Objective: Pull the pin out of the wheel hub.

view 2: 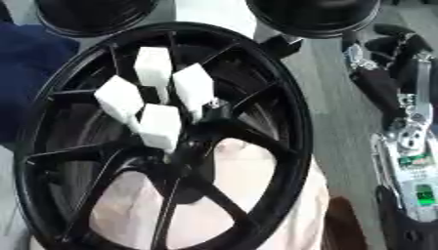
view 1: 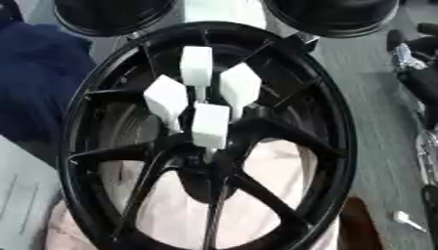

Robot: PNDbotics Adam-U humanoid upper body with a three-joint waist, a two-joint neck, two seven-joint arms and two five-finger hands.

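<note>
Four white pins (view 1: 210,124) stood untouched in the black wheel (view 2: 282,146). The right hand (view 2: 385,49) waited far right, its fingers unreadable; the left hand was moving.

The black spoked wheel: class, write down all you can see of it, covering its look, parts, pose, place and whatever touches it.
The black spoked wheel is glossy, metal by its look, with a round rim and thin paired spokes that meet at a dark hub. It fills the view, tilted so its face is turned to the camera. Four white block-headed pins stand clustered in the hub. Pale pink cloth shows through the lower gaps. The robot's right arm hangs beside it, apart; only the right hand shows.
</note>
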